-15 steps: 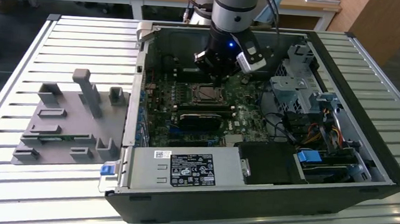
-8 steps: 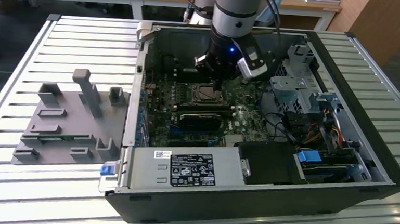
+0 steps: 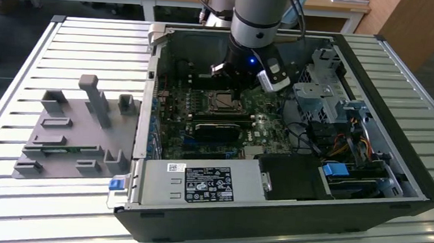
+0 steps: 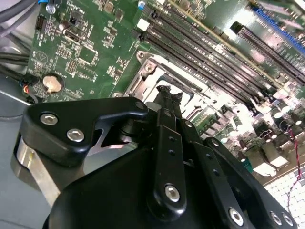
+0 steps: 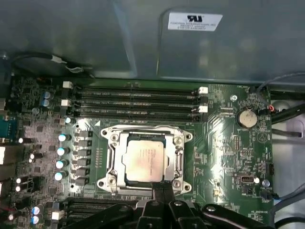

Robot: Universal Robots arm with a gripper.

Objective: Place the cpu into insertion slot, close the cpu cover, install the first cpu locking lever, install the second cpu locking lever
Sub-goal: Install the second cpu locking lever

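Pincer (image 5: 161, 185) tips overlap cpu cover (image 5: 178, 157) edge; lower linkage cut off.

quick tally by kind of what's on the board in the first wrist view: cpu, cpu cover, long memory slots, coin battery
cpu: 1, seated in the socket
cpu cover: 1, lying down around the chip
long memory slots: more than 4, in two groups
coin battery: 1
Total: more than 7

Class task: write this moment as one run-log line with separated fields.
cpu: seated in insertion slot | cpu cover: closed over it | gripper: at cover's edge | jaws: closed, empty
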